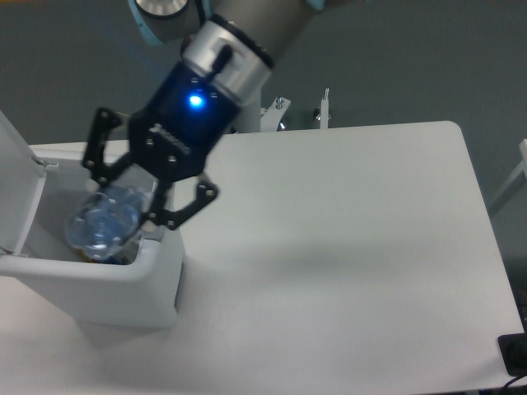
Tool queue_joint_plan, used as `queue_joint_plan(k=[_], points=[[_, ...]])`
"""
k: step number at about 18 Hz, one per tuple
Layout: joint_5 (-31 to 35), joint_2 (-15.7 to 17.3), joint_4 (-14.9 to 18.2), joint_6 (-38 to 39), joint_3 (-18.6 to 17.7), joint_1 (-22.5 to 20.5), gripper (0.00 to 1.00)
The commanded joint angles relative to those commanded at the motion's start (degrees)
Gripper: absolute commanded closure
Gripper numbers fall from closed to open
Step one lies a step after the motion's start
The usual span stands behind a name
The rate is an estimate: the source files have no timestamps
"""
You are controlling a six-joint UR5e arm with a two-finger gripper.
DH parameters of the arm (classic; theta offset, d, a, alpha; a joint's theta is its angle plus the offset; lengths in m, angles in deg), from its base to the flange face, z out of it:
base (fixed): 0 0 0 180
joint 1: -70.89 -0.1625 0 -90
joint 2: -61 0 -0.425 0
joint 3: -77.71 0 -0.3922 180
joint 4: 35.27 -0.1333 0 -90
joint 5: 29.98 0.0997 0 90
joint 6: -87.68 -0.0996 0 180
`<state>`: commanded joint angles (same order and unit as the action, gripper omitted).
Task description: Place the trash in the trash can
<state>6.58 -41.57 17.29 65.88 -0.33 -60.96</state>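
Observation:
A clear plastic bottle (103, 228), one piece of the trash, hangs bottom-first toward the camera over the opening of the trash can (99, 284). My gripper (132, 202) is shut on the bottle from both sides, its black fingers (177, 210) spread around it. The trash can is a white rectangular bin with its lid (18, 185) standing open at the left. The bottle and gripper hide most of the bin's inside. The bottle's cap is hidden, and no paper wrapper shows.
The white table (346, 263) stretches to the right of the bin. The arm's base post (272, 115) stands behind the table's far edge. A dark object (515, 354) sits at the lower right corner.

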Motion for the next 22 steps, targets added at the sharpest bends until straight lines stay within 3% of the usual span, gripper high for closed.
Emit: queue_joint_plan(k=[3, 6, 8, 13, 18, 22], points=[[0.09, -0.26, -2.46, -0.44, -2.02, 0.71, 0.52], [0.09, -0.62, -3.34, -4.20, -4.22, 0.71, 0.18], [0.09, -0.53, -3.34, -4.92, -5.10, 0.80, 0.08], [0.09, -1.05, -3.34, -5.28, -5.37, 0.01, 0.03], [0.09, -1.32, -3.34, -5.89, -6.95, -7.27, 0.01], [0.18, -3.95, -3.34, -8.78, -7.13, -12.46, 0.00]])
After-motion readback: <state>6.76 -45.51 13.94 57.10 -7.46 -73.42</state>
